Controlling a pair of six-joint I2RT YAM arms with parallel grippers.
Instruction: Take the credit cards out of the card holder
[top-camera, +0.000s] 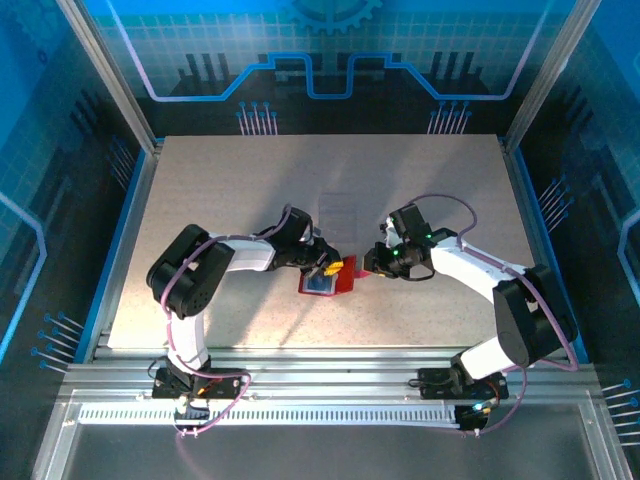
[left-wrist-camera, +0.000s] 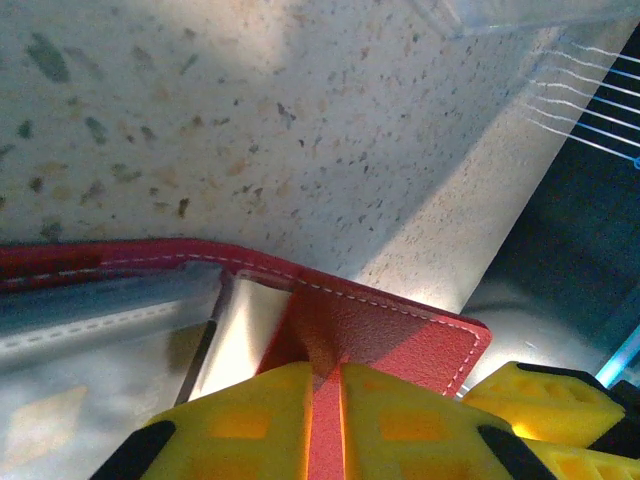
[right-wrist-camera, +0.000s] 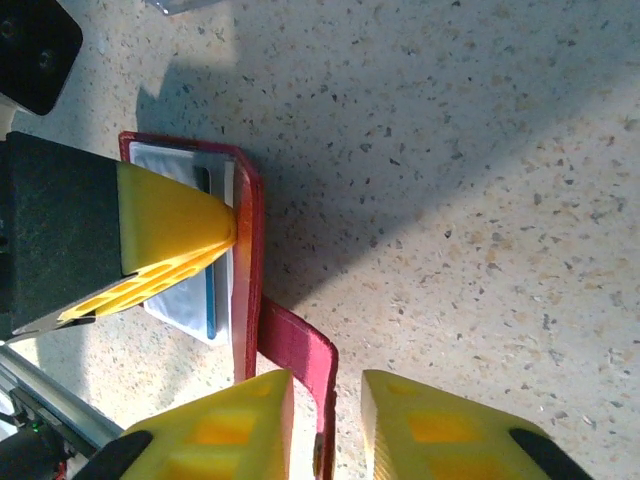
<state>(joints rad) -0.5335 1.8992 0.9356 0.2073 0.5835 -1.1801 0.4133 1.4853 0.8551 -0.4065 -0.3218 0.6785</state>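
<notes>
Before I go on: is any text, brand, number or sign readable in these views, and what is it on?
No text can be read in these views.
Blue credit card in the red bifold card holder: any print is too small and blurred to read.
Blue back wall panel: gear and circuit-line drawings, no words.

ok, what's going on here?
Two arms are working on a red holder. The left tool is pinched on the edge of one flap. The right tool has its jaws slightly parted around the strap. The cards sit in the pocket; none are out yet.
</notes>
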